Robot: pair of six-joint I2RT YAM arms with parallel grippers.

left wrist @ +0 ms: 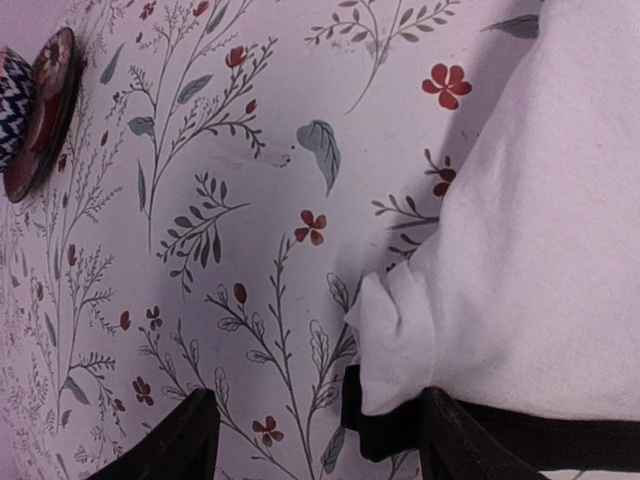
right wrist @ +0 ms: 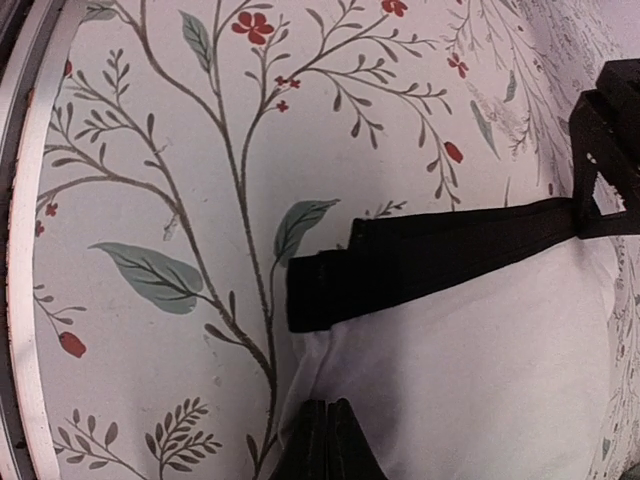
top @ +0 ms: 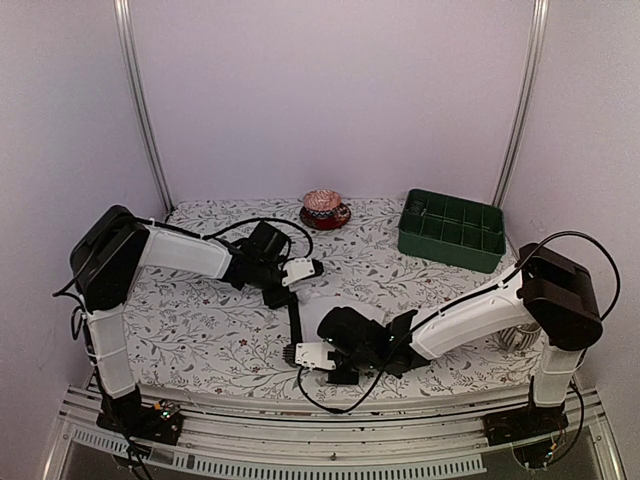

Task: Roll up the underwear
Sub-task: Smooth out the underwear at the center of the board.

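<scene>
The white underwear (top: 322,296) lies flat on the flowered tablecloth between my two grippers, its black waistband (top: 294,325) running near to far. My left gripper (top: 304,269) is at the far end, open. In the left wrist view its jaws (left wrist: 320,425) straddle the cloth's corner (left wrist: 400,340) and waistband end. My right gripper (top: 312,354) is at the near end. In the right wrist view its fingers (right wrist: 328,435) are shut on the white cloth's edge (right wrist: 450,370), just below the waistband (right wrist: 420,260). The black striped underwear is partly hidden under my right arm.
A green compartment tray (top: 452,230) stands at the back right. A red saucer with a patterned cup (top: 325,210) sits at the back centre and shows in the left wrist view (left wrist: 40,110). The table's metal front edge (right wrist: 20,300) is close to my right gripper.
</scene>
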